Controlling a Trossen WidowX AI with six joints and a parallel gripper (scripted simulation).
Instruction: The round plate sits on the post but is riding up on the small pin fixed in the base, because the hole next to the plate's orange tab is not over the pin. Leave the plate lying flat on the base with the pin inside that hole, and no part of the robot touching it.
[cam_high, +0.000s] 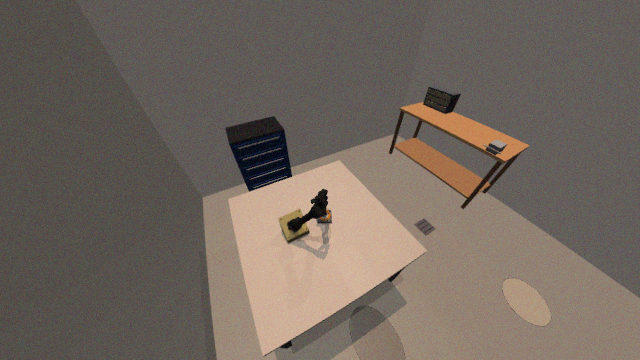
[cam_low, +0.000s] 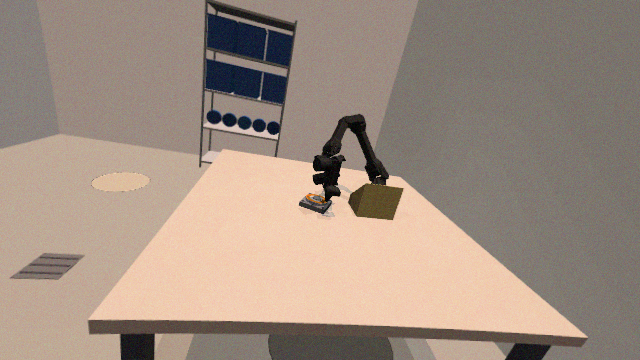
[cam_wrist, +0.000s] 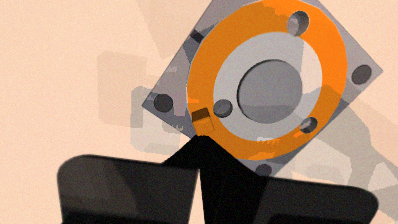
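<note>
The round plate, an orange ring with a grey inner face, sits around the grey post on the dark square base. In the wrist view the orange tab is at the plate's lower left, with a round hole beside it. No pin can be made out, and the plate's tilt is too small to tell. My gripper is shut and empty, pointing down. Its tips are at the plate's edge right by the tab; whether they touch it I cannot tell.
The arm stands on an olive-yellow block beside the base, on the pale table. A drawer cabinet, a wooden bench and a shelf rack stand away from the table.
</note>
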